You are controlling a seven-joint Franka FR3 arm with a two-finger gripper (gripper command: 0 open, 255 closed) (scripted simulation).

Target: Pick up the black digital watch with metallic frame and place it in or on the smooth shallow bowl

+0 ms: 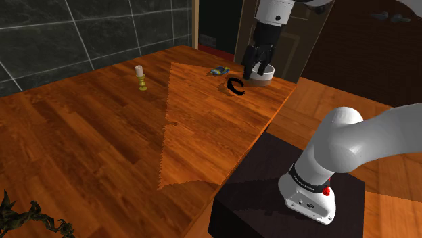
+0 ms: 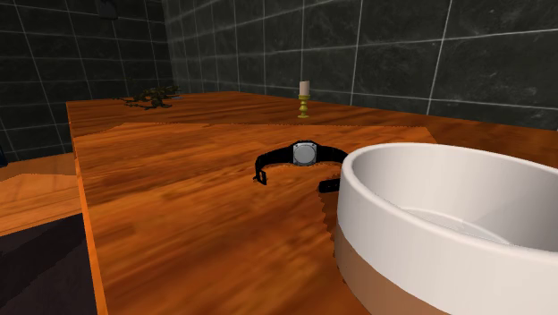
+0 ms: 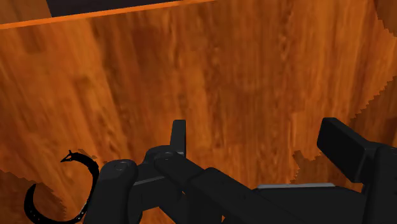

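A wooden bench (image 1: 101, 149) is seen, with a white bowl (image 2: 429, 201) set on it. The tool (image 1: 255, 66) is held over the bench near the bowl, its fingers spread wide and nothing gripped. The watch (image 2: 304, 154) is laid just beside the bowl, with a curled black strap and a grey, metal-framed face.

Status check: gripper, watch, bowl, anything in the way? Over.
Black two-finger gripper open, empty, near white shallow bowl. Black digital watch with metallic frame on wooden table, beside bowl, untouched. Small blue-yellow object nearby, apart.
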